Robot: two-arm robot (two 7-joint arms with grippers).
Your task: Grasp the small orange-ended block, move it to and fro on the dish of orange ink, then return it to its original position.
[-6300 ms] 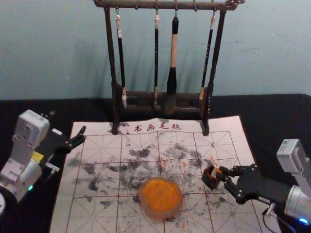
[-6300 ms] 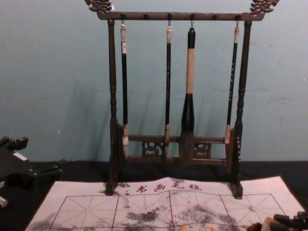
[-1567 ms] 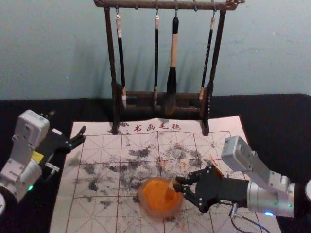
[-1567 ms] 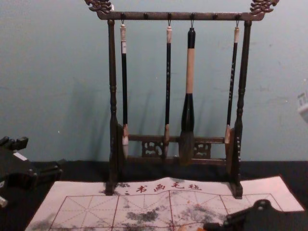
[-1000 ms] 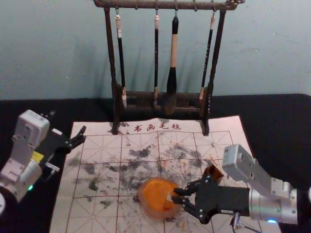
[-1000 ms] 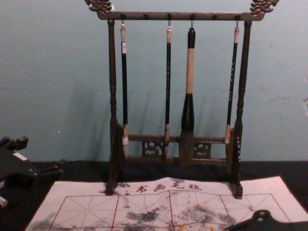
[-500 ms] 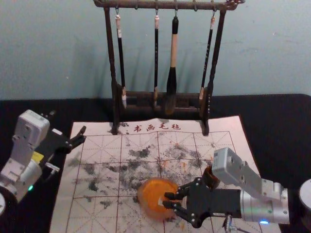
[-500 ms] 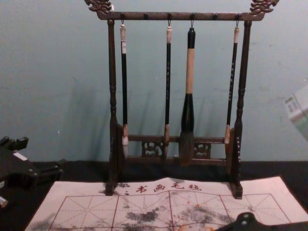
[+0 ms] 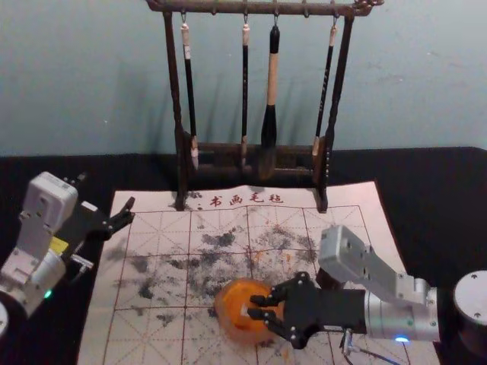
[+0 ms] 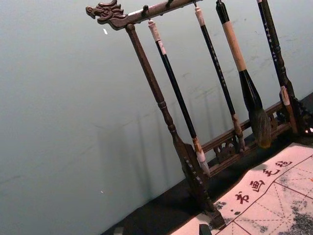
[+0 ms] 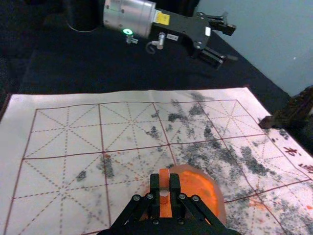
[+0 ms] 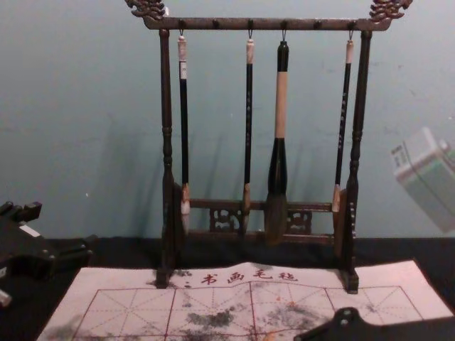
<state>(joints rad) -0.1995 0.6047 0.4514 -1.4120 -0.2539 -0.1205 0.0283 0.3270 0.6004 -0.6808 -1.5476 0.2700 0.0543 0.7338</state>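
Reaching in from the desk's right side, your right gripper is over the dish of orange ink, its jaws grasping the small orange-ended block. You have the block within the dish's outline; whether it touches the ink, you cannot tell. The dish sits on the gridded sheet. Your left gripper is parked by the sheet's far left corner, its jaws spread and empty. Near the sheet's far edge stands the brush rack, four brushes hanging from it.
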